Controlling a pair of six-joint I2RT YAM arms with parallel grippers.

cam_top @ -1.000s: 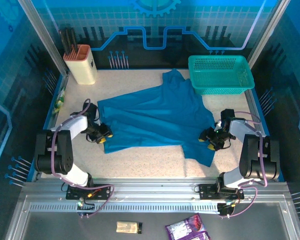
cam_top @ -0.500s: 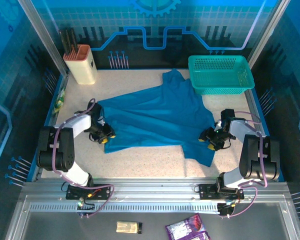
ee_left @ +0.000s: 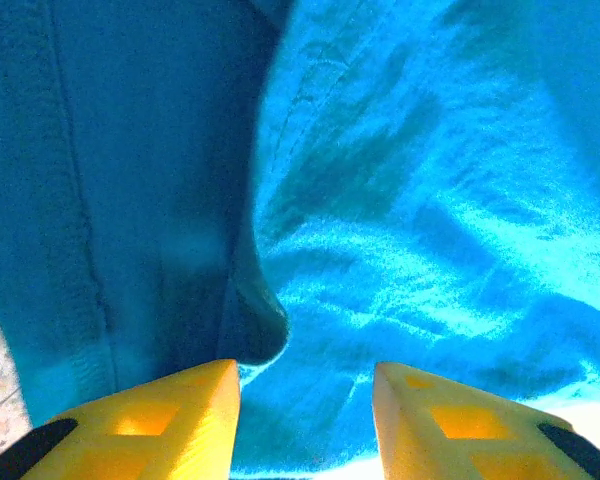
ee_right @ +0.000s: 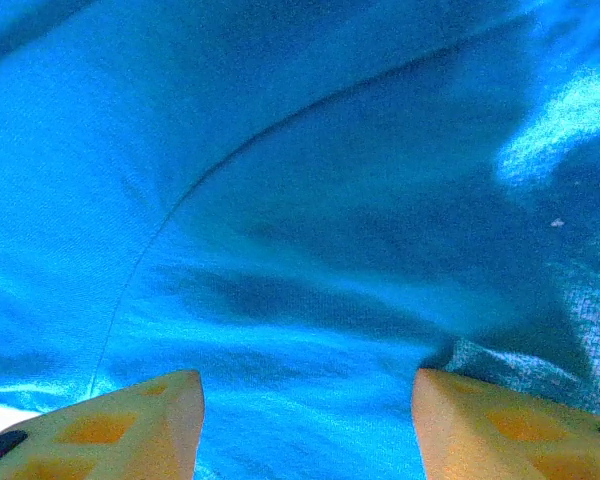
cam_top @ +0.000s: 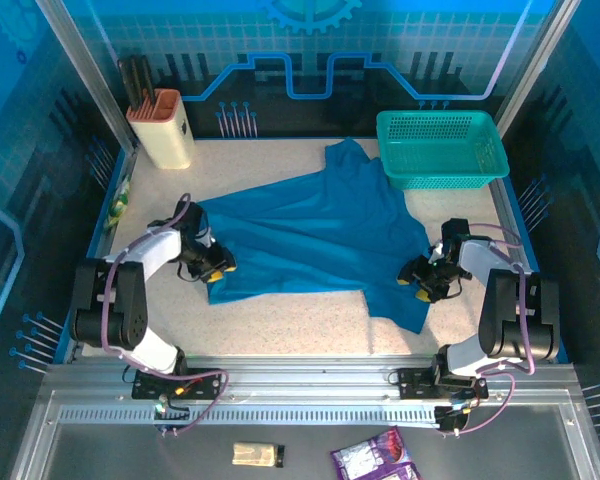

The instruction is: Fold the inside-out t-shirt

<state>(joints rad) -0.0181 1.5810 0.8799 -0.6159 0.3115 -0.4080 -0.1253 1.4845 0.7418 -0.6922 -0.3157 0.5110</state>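
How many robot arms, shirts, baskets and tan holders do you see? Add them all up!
Robot arms: 2 (left arm, right arm)
T-shirt: 1
Basket: 1
Holder: 1
Total: 5

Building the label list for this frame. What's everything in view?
t-shirt: 1, blue-teal, spread rumpled across the middle of the table
mesh basket: 1, teal, far right corner of the table
utensil holder: 1, beige, far left corner, dark handles sticking out
table: 1, light speckled, under all of the above
tan packet: 1, tan, on the grey ledge in front of the arm bases
purple packet: 1, purple, same ledge, right of the tan one
left hand: 1, yellow fingers, open, at the shirt's left edge
right hand: 1, yellow fingers, open, at the shirt's right edge
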